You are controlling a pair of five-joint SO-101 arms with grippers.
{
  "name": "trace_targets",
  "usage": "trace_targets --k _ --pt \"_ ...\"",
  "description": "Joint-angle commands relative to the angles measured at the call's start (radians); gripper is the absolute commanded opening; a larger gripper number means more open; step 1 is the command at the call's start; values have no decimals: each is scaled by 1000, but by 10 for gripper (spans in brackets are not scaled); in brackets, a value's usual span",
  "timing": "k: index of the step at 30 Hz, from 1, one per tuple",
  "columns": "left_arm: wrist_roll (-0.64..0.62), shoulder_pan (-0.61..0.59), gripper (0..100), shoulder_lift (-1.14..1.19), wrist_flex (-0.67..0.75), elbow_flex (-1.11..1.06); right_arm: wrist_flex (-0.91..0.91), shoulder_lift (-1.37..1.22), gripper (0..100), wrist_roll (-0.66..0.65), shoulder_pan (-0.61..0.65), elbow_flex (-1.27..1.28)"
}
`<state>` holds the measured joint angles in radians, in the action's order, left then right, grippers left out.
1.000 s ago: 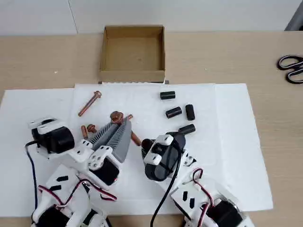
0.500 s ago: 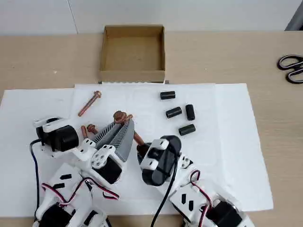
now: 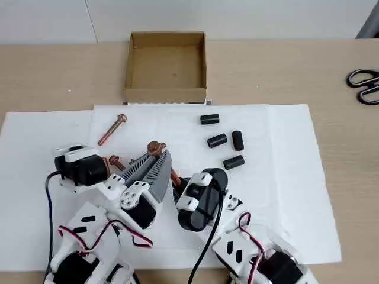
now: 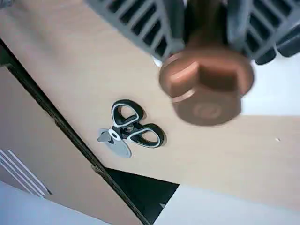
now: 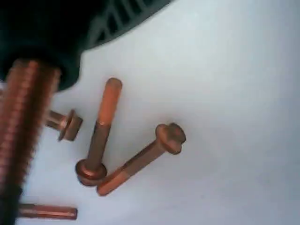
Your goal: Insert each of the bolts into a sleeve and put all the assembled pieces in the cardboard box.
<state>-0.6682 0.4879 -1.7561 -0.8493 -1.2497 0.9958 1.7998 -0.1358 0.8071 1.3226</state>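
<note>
My left gripper (image 3: 155,156) is shut on a copper bolt (image 3: 156,147), whose hex head (image 4: 206,84) pokes out past the grey fingertips (image 4: 140,23). Just right of it, my right gripper (image 3: 180,187) is shut on a black sleeve. The bolt's threaded shank (image 5: 21,126) points into the sleeve at my right fingertips. Several black sleeves (image 3: 217,141) lie loose on the white paper. Loose bolts (image 5: 101,129) lie beside the grippers, with a long one (image 3: 112,129) farther left. The cardboard box (image 3: 166,93) stands at the back.
White paper (image 3: 284,177) covers the near half of the wooden table. Black-handled scissors (image 3: 364,86) lie at the far right edge, also in the left wrist view (image 4: 129,129). Both arm bases crowd the front edge.
My left gripper has shifted slightly right with its bolt. The right arm has drawn back slightly toward the front, its sleeve moving with it.
</note>
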Motion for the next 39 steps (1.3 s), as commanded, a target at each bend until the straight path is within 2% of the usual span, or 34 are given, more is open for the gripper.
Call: trace_targets --k 1,7,14,21,26,32,39 --pt "8 2 6 -5 26 -2 -31 12 3 -8 -8 -12" --pt "12 66 6 -8 -23 -21 -31 12 3 -8 -12 -12" --pt "127 133 6 -8 -127 -18 -85 10 3 -14 -13 -12" --pt "193 138 6 -6 -169 -18 -93 10 3 -14 -33 -12" --pt "193 130 13 -5 -196 -21 -93 10 3 -14 -53 -12" --pt "221 130 201 -3 -232 -19 -93 8 3 -14 -53 -12" --pt "285 48 217 -3 -264 -10 -88 4 3 -9 -54 -6"
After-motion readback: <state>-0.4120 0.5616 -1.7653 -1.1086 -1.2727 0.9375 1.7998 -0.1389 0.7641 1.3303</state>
